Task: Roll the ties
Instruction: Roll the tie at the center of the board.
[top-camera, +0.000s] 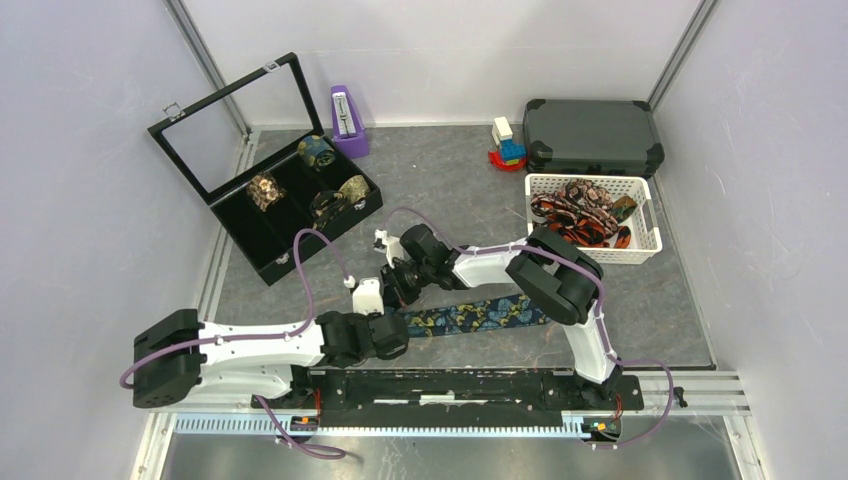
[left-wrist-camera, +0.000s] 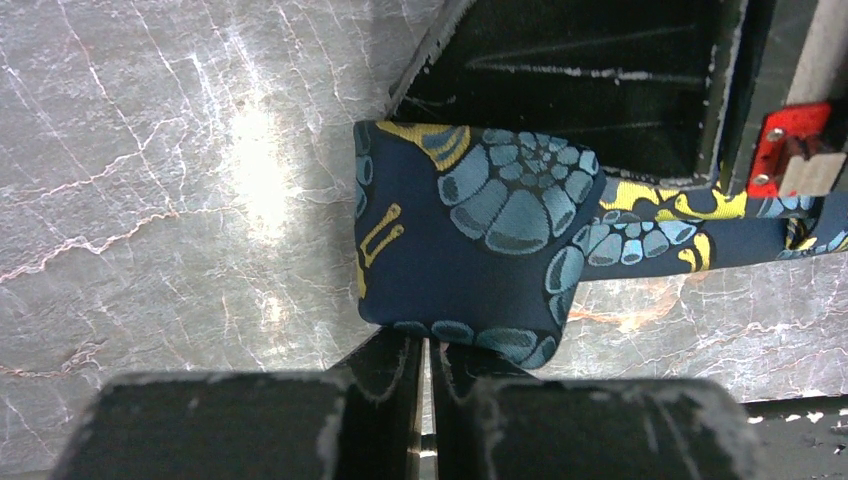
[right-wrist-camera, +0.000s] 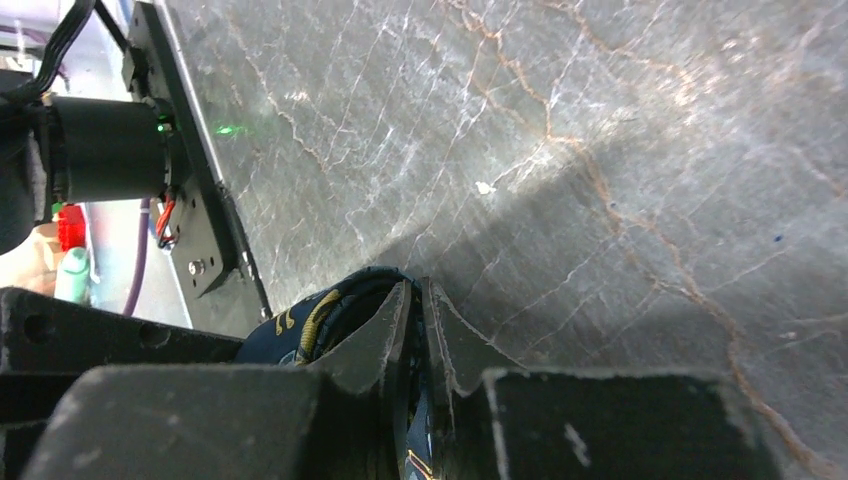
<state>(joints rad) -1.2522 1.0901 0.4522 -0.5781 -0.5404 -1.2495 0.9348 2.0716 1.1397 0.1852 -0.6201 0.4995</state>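
A: Well, biggest first: long tail of the navy tie (top-camera: 470, 317), flat on the table (top-camera: 450, 190), trailing away to the right of both tools. Unpinned anywhere along that length.

B: So likely to drag or skew during winding, and to end up as a crooked, cone-shaped coil.

A: Next, the folded end. Sits right at the tips of the left gripper (left-wrist-camera: 428, 345), bulging out ahead of them.

B: Closed?

A: Closed, yes, and apparently nipping only the near edge of the fold. Very shallow bite.

B: Could slip out under any pull, then, and spring open.

A: Same worry opposite. Right gripper (right-wrist-camera: 417, 292) clamped onto the curl, with fabric pinched between the fingers.

B: Working very close to the left one, too. Risks a knock between tips, or a twist in the fabric from uneven turning.
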